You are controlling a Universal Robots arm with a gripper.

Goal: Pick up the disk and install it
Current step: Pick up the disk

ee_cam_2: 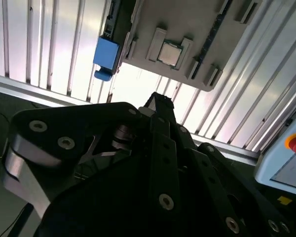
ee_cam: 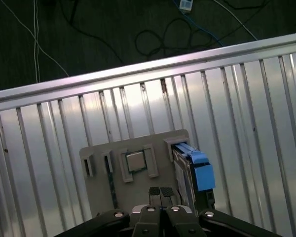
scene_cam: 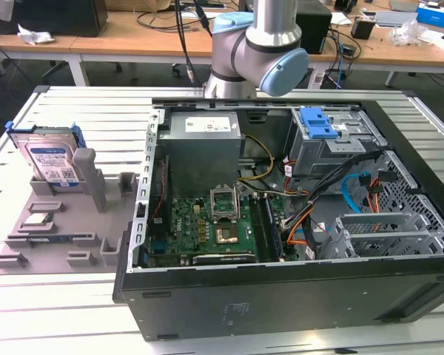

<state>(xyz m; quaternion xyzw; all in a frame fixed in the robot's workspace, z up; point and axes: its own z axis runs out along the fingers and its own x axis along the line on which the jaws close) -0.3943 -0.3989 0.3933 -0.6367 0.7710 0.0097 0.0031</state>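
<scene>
The disk point(scene_cam: 52, 159) stands upright on edge in a slot of the grey holder plate point(scene_cam: 55, 244), at the exterior view's left. It is silver with a white-and-blue label and blue rails. In the first wrist view I look down from high above, and the disk point(ee_cam: 192, 170) shows edge-on with its blue rail end. My gripper point(ee_cam: 160, 191) hangs well above the holder plate point(ee_cam: 138, 140), its two fingertips together with nothing between them. The second wrist view shows the gripper point(ee_cam_2: 158, 102) and the disk's blue rail point(ee_cam_2: 106, 58).
A small silver chip point(ee_cam: 134, 161) lies in the holder beside the disk. An open computer case point(scene_cam: 281, 222) with a motherboard and a blue-latched grey drive cage point(scene_cam: 329, 140) stands at the exterior view's right. The arm's base point(scene_cam: 255, 52) rises behind the case. The table is ribbed aluminium.
</scene>
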